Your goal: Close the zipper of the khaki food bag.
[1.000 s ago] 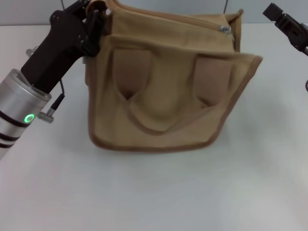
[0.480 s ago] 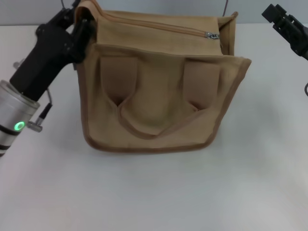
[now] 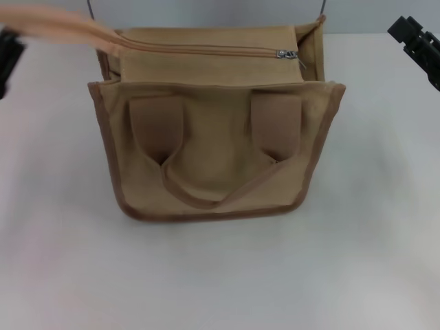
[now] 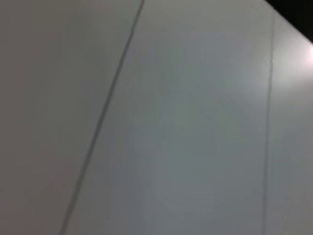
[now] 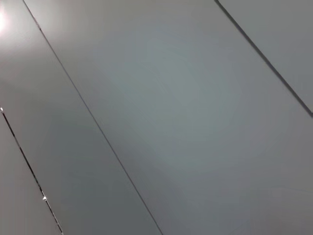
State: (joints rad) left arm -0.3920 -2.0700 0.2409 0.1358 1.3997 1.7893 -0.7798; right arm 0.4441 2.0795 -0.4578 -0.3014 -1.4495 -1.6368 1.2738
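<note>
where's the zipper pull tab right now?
In the head view, the silver pull tab sits at the right end of the zipper, on top of the khaki food bag, near the bag's right rear corner. Neither wrist view shows it.

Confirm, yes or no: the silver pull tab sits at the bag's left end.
No, the silver pull tab sits near the right end of the zipper on the khaki food bag.
</note>
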